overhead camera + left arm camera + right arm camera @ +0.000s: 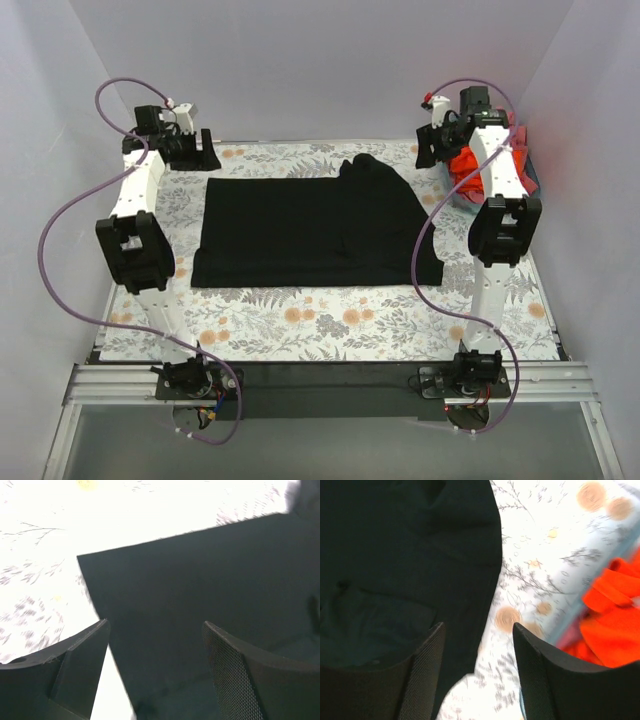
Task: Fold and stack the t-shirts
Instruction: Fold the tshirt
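Observation:
A large black t-shirt (310, 228) lies spread flat on the floral tablecloth, with a bunched lump at its far right corner. It also shows in the left wrist view (200, 590) and the right wrist view (405, 555). My left gripper (190, 150) hangs open and empty above the shirt's far left corner (156, 630). My right gripper (432, 148) hangs open and empty above the shirt's far right edge (477, 630). An orange-red shirt (478, 168) lies in the teal basket at the right and shows in the right wrist view (612, 615).
The teal basket (530, 172) stands at the far right edge of the table, partly hidden behind my right arm. The floral tablecloth (330, 325) covers the table. White walls close in the left, back and right sides.

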You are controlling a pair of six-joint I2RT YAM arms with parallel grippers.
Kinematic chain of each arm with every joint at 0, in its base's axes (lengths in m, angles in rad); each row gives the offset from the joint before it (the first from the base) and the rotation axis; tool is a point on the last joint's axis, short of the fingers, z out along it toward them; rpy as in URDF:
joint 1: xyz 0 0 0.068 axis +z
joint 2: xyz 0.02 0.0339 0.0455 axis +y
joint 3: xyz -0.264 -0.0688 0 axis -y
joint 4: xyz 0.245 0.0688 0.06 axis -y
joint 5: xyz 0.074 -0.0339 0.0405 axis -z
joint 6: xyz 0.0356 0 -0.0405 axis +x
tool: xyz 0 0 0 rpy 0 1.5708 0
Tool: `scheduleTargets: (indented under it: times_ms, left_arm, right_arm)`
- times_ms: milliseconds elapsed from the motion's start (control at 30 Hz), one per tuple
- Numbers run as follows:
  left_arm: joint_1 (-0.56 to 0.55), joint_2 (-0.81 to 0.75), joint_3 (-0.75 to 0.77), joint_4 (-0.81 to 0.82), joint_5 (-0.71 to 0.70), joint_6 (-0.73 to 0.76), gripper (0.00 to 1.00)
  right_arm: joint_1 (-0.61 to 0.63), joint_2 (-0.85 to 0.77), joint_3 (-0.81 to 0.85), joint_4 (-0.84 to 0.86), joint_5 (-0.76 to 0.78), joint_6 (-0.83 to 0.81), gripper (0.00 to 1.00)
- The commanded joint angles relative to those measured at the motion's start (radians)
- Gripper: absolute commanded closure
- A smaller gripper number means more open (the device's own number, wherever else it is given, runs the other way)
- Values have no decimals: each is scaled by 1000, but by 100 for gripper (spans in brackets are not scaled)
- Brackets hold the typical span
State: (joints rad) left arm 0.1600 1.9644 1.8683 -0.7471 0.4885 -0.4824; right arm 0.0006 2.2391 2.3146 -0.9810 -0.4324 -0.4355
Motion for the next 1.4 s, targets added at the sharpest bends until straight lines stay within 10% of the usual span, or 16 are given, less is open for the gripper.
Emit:
scheduleTargets:
  times_ms: [0,200,967,1233,1333,1367]
  left_arm:
    - [7,94,43,101,21,-110,26]
    - [6,220,143,120,38,-134,26]
    - [6,327,120,109,2,-76,27]
    - [6,379,166,103,9,-78,27]
    - [7,404,198,98,9,-79,27]
    - [7,412,210,97,5,-78,27]
  right_arm:
    - [26,86,6,115,38,90,34]
    - [35,177,3,363,98,142,16]
    - [176,329,-57,577,184,-45,21]
    - [184,359,-70,576,156,-54,40]
    - [184,350,-104,571,116,-58,57]
    - [184,349,-107,567,110,-58,79]
